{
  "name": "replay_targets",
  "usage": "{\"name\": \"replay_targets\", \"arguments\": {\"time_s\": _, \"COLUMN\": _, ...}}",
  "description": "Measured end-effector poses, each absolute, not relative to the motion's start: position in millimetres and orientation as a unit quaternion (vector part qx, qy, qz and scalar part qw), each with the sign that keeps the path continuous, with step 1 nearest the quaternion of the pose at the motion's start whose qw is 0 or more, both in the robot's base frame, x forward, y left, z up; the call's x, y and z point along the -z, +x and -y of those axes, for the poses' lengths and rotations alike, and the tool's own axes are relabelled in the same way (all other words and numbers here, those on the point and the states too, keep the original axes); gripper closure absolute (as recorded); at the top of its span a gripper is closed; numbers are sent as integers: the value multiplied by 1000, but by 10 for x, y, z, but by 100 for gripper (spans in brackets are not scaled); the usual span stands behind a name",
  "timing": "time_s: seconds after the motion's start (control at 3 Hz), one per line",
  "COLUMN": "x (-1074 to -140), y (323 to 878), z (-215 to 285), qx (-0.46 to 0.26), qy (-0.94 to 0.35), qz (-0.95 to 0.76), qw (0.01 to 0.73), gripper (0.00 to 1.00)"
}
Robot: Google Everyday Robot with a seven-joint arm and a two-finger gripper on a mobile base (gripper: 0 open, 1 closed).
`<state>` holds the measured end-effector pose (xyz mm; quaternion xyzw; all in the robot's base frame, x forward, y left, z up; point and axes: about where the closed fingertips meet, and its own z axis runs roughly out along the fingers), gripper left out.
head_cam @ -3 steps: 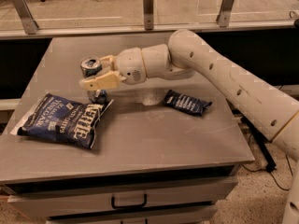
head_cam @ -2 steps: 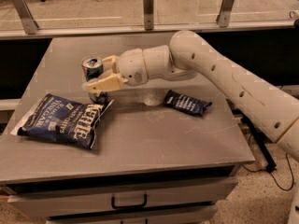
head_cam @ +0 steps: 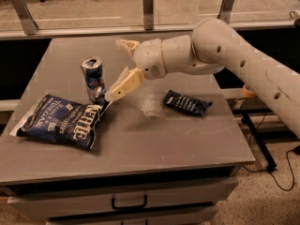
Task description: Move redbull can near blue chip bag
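The redbull can [head_cam: 93, 79] stands upright on the grey table [head_cam: 178, 144], its base touching the top right corner of the blue chip bag [head_cam: 63, 121], which lies flat at the front left. My gripper [head_cam: 115, 70] is open just right of the can and apart from it. One finger [head_cam: 123, 85] points down toward the bag's corner; the other finger [head_cam: 127, 45] is raised behind. Nothing is in the gripper.
A small flat dark blue packet [head_cam: 186, 103] lies right of centre. A pale translucent object [head_cam: 149, 105] sits under my wrist. Posts and a glass rail [head_cam: 149, 3] run behind the table. A drawer with a handle [head_cam: 129, 203] is below the front edge.
The gripper was closed around the can; now it has opened and drawn back to the right. The can stands free beside the bag.
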<state>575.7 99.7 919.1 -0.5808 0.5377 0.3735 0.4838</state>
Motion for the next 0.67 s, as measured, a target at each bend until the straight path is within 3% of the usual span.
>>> {"name": "replay_targets", "arguments": {"time_s": 0.33, "x": -9377, "y": 5750, "z": -582, "qx": -309, "qy": -564, "qz": -574, "qw": 508, "gripper": 0}}
{"name": "replay_targets", "arguments": {"time_s": 0.67, "x": -9437, "y": 5752, "z": -511, "qx": -298, "qy": -560, "qz": -578, "qw": 514, "gripper": 0}}
